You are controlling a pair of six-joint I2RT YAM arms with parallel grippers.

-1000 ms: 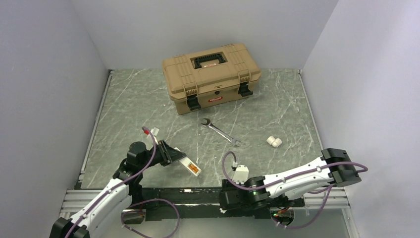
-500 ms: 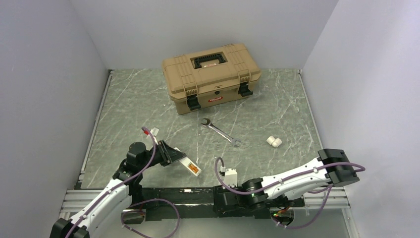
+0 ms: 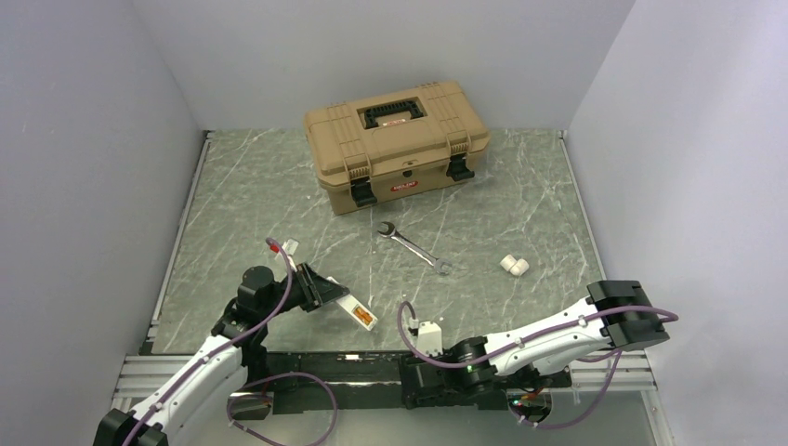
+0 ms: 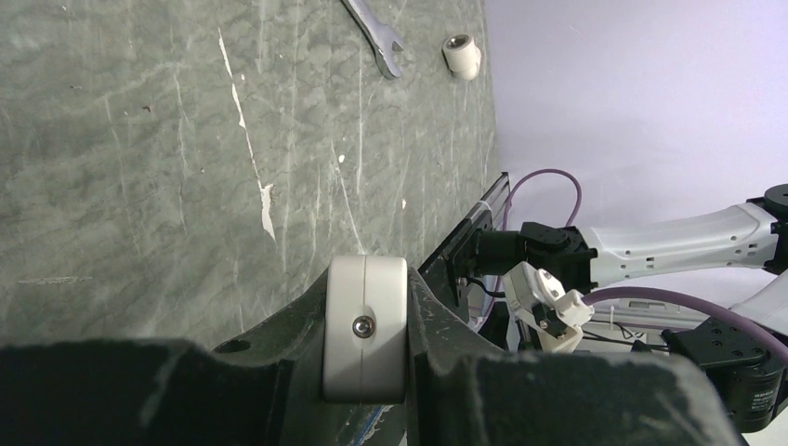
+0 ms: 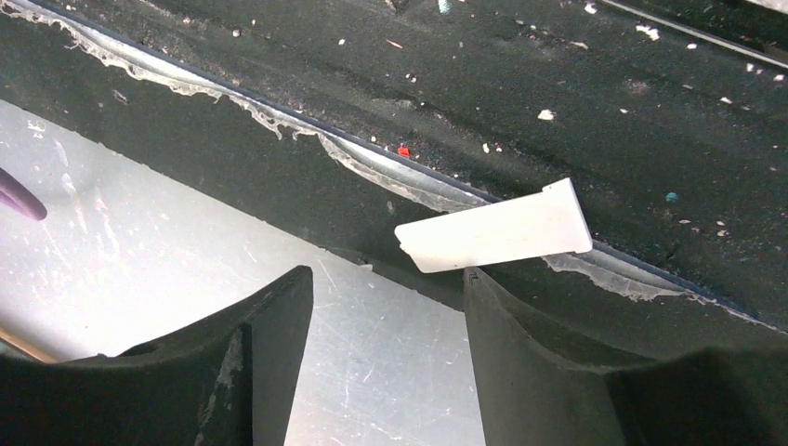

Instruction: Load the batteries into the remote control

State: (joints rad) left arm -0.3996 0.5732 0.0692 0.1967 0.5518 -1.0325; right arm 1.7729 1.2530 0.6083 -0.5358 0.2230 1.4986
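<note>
Left pincer (image 3: pixel 323 291): pinching the remote control (image 3: pixel 358 313) near the desk's (image 3: pixel 242 204) 6 o'clock edge; the remote juts toward 4 o'clock, orange recess up.
Right pincer (image 5: pixel 386 288): spread over the black base rail (image 5: pixel 558 74); white flat tab (image 5: pixel 494 229) at its 2 o'clock.
Wrench (image 3: pixel 414 246): 1 o'clock of the remote, well apart.

We see a left arm (image 3: pixel 200 367) and a right arm (image 3: pixel 548 330) in white shells with black joints, purple cables (image 4: pixel 548 172) looping alongside, and matte black claw fingers (image 5: pixel 269 325).
</note>
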